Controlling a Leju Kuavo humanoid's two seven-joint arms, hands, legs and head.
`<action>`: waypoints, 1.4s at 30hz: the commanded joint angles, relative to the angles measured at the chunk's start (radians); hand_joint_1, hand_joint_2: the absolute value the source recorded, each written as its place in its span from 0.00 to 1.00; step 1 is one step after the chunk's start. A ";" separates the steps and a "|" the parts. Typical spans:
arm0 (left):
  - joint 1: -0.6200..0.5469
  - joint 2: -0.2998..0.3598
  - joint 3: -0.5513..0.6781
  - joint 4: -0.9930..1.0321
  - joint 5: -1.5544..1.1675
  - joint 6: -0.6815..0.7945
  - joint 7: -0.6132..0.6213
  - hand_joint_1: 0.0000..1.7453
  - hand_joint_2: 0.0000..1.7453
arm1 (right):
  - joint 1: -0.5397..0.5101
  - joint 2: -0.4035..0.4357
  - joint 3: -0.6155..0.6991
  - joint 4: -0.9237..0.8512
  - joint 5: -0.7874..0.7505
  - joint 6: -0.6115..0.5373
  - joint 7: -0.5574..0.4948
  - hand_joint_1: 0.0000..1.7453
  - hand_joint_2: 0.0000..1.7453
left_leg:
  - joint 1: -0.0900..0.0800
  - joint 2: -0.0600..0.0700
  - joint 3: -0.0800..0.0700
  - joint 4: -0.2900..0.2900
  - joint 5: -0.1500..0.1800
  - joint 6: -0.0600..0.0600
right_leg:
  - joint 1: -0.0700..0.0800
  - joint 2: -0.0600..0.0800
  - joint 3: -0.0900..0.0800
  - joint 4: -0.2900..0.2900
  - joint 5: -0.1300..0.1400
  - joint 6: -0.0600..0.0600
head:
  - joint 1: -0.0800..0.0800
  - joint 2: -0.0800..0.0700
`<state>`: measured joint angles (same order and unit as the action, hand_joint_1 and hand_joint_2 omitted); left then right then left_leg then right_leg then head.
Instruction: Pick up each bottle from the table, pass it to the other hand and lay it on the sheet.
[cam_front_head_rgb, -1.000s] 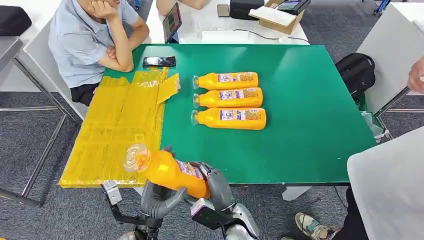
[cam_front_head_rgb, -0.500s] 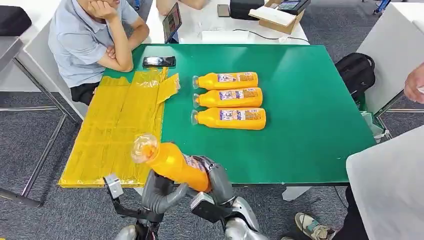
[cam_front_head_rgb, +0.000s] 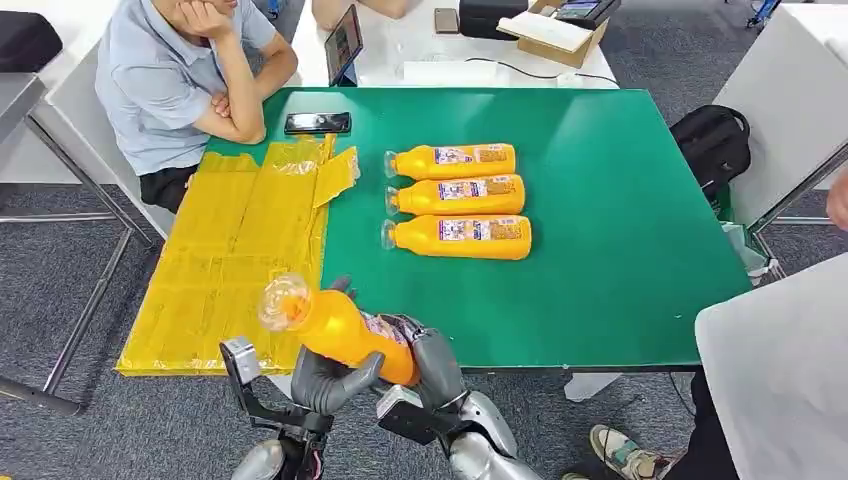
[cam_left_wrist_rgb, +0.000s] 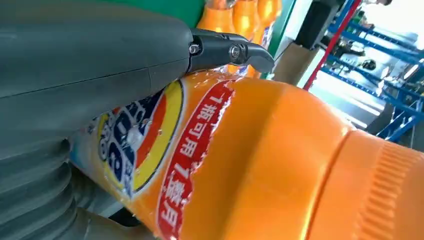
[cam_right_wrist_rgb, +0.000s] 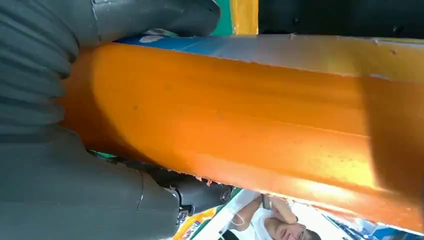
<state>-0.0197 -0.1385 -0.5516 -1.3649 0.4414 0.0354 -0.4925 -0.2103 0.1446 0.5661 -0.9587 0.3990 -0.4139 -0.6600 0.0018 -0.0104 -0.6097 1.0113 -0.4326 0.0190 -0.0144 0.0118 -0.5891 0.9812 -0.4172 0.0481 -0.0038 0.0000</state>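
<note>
A green desk (cam_front_head_rgb: 600, 250) carried a crinkled yellow sheet (cam_front_head_rgb: 235, 260) over its left part. Three orange bottles (cam_front_head_rgb: 458, 197) lay side by side near the middle, caps toward the sheet. A black phone (cam_front_head_rgb: 318, 123) lay at the far edge.

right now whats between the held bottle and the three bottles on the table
Only bare green table, seen in the head view; the held bottle is apart from the three bottles.
</note>
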 joint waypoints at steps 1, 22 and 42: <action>-0.073 -0.012 -0.052 0.088 0.019 -0.003 0.011 1.00 1.00 | -0.049 0.019 0.103 0.099 0.023 0.008 0.004 0.93 1.00 | 0.000 -0.001 0.004 -0.001 -0.001 -0.001 | 0.001 -0.002 0.004 -0.001 -0.001 -0.002 | 0.000 0.000; -0.052 -0.010 0.140 0.059 -0.070 0.341 0.024 1.00 1.00 | 0.047 -0.046 0.113 -0.038 -0.073 -0.213 -0.038 0.00 0.00 | 0.001 -0.001 0.002 0.000 -0.001 -0.001 | 0.001 -0.002 0.003 -0.001 -0.001 -0.002 | 0.000 0.000; -0.084 0.078 0.313 0.167 -0.870 0.583 0.004 0.89 1.00 | 0.202 -0.094 0.037 -0.342 -0.043 -0.252 -0.038 0.00 0.00 | 0.000 -0.001 0.000 -0.001 0.000 -0.001 | 0.000 -0.003 0.001 0.000 -0.001 -0.001 | 0.000 0.000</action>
<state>0.0065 -0.1038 -0.2476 -1.3684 -0.2355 0.6089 -0.5544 -0.0246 0.0767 0.6210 -1.1989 0.3571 -0.6928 -0.6985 0.0020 -0.0104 -0.6113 1.0113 -0.4328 0.0187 -0.0143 0.0117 -0.5909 0.9810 -0.4176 0.0478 -0.0038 0.0000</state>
